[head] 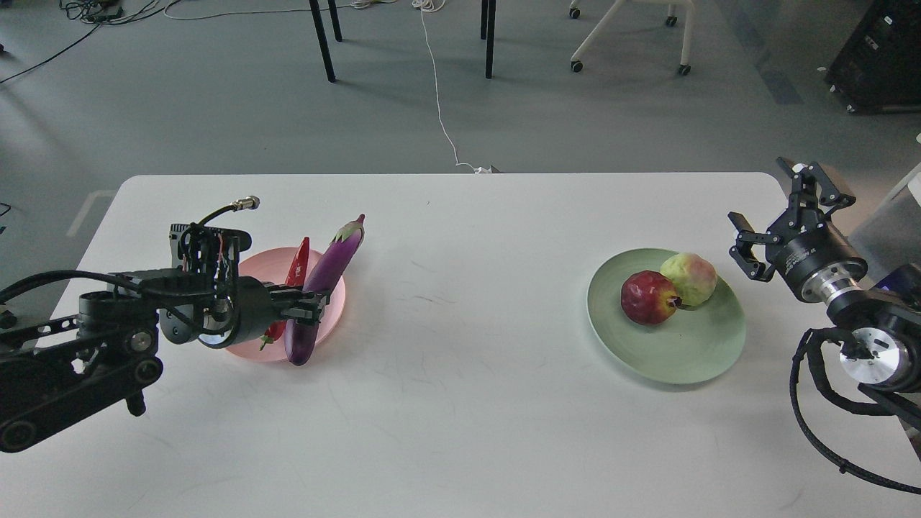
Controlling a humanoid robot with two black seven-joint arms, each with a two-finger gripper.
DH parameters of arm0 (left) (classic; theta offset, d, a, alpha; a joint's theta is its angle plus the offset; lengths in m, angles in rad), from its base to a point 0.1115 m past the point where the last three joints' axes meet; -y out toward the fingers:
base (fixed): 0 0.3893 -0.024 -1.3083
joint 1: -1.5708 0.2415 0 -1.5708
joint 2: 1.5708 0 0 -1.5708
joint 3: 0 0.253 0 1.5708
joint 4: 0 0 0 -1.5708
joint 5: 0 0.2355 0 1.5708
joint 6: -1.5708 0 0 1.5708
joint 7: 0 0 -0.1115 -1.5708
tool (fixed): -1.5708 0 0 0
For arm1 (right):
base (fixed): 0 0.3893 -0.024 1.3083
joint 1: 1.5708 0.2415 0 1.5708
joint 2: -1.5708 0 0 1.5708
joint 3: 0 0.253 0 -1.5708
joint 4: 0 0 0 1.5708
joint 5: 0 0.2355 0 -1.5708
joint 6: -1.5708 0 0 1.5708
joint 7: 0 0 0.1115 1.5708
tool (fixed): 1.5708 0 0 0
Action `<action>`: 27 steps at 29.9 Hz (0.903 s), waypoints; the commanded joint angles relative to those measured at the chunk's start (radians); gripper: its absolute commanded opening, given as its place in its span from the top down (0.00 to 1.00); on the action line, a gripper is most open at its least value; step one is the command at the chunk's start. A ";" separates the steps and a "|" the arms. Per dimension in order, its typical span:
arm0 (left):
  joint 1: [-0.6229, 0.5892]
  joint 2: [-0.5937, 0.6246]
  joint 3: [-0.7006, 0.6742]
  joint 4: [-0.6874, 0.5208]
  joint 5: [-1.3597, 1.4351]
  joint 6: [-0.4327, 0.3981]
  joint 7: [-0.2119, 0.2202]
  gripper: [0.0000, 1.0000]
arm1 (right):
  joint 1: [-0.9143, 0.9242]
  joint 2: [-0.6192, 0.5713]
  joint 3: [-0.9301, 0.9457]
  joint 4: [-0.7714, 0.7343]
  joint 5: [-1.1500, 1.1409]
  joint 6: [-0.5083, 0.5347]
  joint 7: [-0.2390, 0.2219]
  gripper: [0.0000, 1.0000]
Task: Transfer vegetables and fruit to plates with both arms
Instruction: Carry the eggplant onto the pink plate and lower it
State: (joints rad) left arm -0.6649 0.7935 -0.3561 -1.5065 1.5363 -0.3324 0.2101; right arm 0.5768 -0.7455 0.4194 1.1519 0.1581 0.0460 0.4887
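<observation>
— White laminate is seen across the whole table (446, 403); what is carried on it?

— Two plates are set well apart. On the right, the larger pale green plate (691, 352) is occupied by the pomegranate (649, 297) and the yellow-green fruit (689, 278), which are touching, the pomegranate nearer the viewer and to the left.

— And the left side?

— The pink plate (325, 316) is crossed by the purple eggplant (324, 277), laid diagonally with its capped end past the far rim and its blunt end over the near rim. The red chilli (297, 265) is lain just beside it, partly hidden by the arm.

— How are the grippers placed?

— The left gripper (311, 306) is reached over the pink plate and appears to be closed around the eggplant's lower half, though the fingertips are poorly resolved against the dark fruit. The right gripper (784, 216) is held above the table's right edge, clear of the green plate, with its jaws spread apart and nothing between them.
</observation>
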 commanded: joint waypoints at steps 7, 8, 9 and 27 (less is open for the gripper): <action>0.008 0.032 -0.003 0.002 -0.025 0.001 -0.037 0.01 | 0.000 0.000 0.004 0.000 0.000 -0.002 0.000 0.03; 0.008 0.032 -0.007 0.002 -0.036 0.003 -0.041 0.01 | 0.000 0.000 0.004 0.000 0.000 -0.002 0.000 0.03; 0.008 0.032 -0.021 0.002 -0.059 0.001 -0.046 0.01 | 0.000 -0.002 0.004 0.002 -0.002 -0.002 0.000 0.03; 0.126 -0.258 -0.363 0.084 -0.843 0.391 -0.308 0.01 | 0.068 0.020 0.010 0.008 -0.149 0.015 0.000 0.01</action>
State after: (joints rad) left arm -0.6084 0.6285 -0.6013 -1.4704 0.7291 0.0249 -0.0827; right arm 0.6429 -0.7427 0.4258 1.1579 0.0082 0.0543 0.4887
